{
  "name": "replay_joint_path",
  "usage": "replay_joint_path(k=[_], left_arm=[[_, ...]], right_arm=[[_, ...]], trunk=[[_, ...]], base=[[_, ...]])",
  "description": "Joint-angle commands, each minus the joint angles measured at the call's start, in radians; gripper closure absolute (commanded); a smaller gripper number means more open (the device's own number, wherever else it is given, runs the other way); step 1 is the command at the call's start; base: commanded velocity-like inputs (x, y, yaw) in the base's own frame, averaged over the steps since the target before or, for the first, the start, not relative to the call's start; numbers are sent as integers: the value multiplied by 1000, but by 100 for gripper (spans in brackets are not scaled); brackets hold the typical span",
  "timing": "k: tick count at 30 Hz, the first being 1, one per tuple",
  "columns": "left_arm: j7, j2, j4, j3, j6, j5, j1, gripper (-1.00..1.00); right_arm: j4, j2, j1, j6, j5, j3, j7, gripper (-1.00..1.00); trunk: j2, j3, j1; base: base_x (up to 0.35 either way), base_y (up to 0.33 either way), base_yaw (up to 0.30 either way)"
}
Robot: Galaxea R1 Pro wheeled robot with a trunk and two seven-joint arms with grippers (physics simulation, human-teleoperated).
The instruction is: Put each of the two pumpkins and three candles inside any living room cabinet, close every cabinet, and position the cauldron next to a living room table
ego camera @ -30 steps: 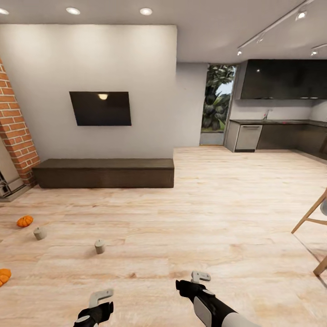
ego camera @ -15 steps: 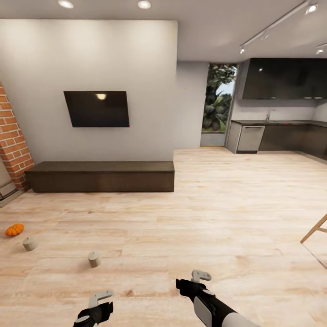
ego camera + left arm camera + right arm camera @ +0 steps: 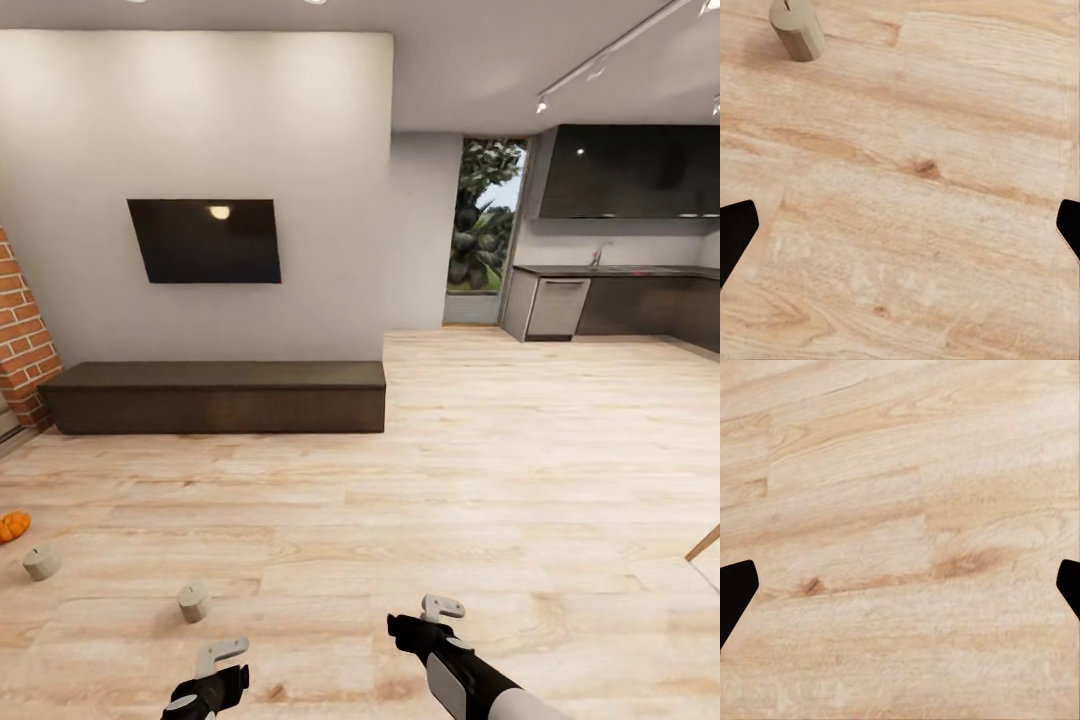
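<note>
Both arms are hanging low over the plank floor (image 3: 450, 480), left tool (image 3: 215, 668) and right tool (image 3: 432, 618) spread wide and empty. One candle (image 3: 194, 601) is standing near the left tool; beyond it, a second candle (image 3: 42, 562) and probably a pumpkin (image 3: 12, 526). Farther off, the cabinet (image 3: 215, 397) is sitting shut. Approaching squarely should help.

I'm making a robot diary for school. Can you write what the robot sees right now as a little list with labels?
place: living room with a light wood floor
cabinet: long, dark brown, against the wall, closed
candles: two on the floor, near candle and far candle
pumpkin: one, orange, at the left edge of the head view
left gripper: open, holding nothing
right gripper: open, holding nothing
wall: a black TV
</note>
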Motion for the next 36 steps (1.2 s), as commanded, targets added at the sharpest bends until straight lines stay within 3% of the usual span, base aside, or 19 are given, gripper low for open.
replay_joint_path(k=[1, 16, 36], left_arm=[[5, 0, -2, -3, 4, 7, 0, -100], [5, 0, -2, -3, 4, 7, 0, -100], [5, 0, -2, -4, 4, 7, 0, -100]], right_arm=[[1, 0, -1, -4, -10, 9, -5, -100], [-3, 0, -1, 0, -12, 9, 1, -100], [-2, 0, 0, 2, -13, 9, 3, -100]], trunk=[[0, -1, 1], [0, -2, 1], [0, -31, 1]], base=[[336, 0, 0], [336, 0, 0], [251, 0, 0]])
